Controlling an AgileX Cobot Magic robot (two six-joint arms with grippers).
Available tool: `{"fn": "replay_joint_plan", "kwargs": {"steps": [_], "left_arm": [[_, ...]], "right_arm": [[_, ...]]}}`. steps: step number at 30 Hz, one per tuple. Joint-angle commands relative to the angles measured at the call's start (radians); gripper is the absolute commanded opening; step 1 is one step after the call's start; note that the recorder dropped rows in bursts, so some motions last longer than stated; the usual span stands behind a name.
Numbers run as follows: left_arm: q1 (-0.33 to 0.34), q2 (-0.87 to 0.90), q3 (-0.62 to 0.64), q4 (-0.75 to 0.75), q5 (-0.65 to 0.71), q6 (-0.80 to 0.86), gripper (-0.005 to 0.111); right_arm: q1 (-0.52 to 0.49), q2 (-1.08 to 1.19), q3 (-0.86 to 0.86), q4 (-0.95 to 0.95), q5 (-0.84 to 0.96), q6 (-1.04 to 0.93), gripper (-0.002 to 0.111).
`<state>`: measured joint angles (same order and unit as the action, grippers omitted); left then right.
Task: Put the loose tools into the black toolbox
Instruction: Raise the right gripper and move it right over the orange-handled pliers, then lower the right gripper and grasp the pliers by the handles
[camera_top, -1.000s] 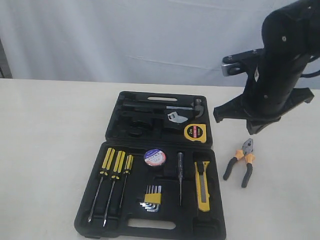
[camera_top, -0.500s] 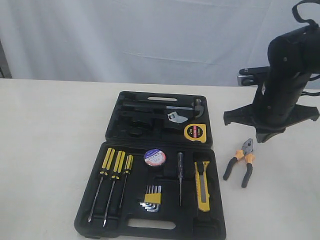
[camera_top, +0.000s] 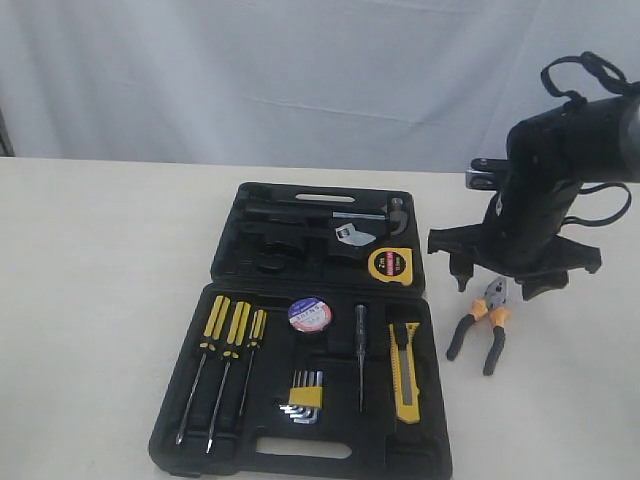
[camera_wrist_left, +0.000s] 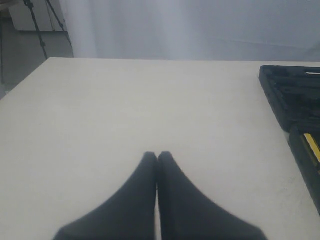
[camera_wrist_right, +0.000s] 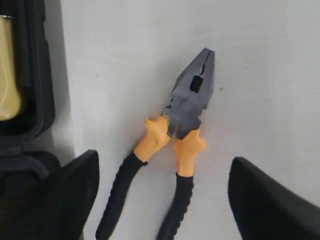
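Observation:
The black toolbox (camera_top: 230, 440) lies open in the middle of the table. In it rest the white-and-blue tape roll (camera_top: 309, 314), the yellow tape measure (camera_top: 390, 264) and the utility knife (camera_top: 405, 372). The orange-and-black pliers (camera_top: 478, 328) lie on the table to its right, head pointing away. My right gripper (camera_top: 497, 281) hangs open just above the pliers' head. In the right wrist view the pliers (camera_wrist_right: 186, 112) lie between its spread fingers (camera_wrist_right: 75, 185), untouched, beside the toolbox (camera_wrist_right: 37, 107). My left gripper (camera_wrist_left: 158, 155) is shut and empty over bare table, the toolbox (camera_wrist_left: 290, 95) off to one side.
Three yellow-handled screwdrivers (camera_top: 228, 345), a hex key set (camera_top: 303, 394), a slim tester (camera_top: 360, 355) and a hammer (camera_top: 372, 213) sit in the toolbox recesses. A white curtain hangs behind the table. The left arm is out of the exterior view.
The right arm has swung back over the pliers and come lower, and its gripper has gone from shut to open. The tools and toolbox have not moved.

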<state>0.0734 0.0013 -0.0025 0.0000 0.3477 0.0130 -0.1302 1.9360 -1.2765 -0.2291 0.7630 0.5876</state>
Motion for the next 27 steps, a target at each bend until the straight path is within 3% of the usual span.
{"fn": "replay_joint_plan", "kwargs": {"steps": [1,8,21,27], "left_arm": [[-0.005,-0.001,0.003,0.000,-0.005,-0.006,0.000],[-0.005,-0.001,0.003,0.000,-0.005,-0.006,0.000],[-0.005,-0.001,0.003,0.000,-0.005,-0.006,0.000],[-0.005,-0.001,0.003,0.000,-0.005,-0.006,0.000]], "right_arm": [[-0.007,0.027,0.005,-0.004,-0.049,0.080,0.070],[-0.007,0.082,0.005,-0.095,-0.096,0.213,0.070],[-0.007,0.139,0.005,-0.143,-0.122,0.261,0.070],[-0.007,0.140,0.023,-0.143,-0.129,0.279,0.052]]}}
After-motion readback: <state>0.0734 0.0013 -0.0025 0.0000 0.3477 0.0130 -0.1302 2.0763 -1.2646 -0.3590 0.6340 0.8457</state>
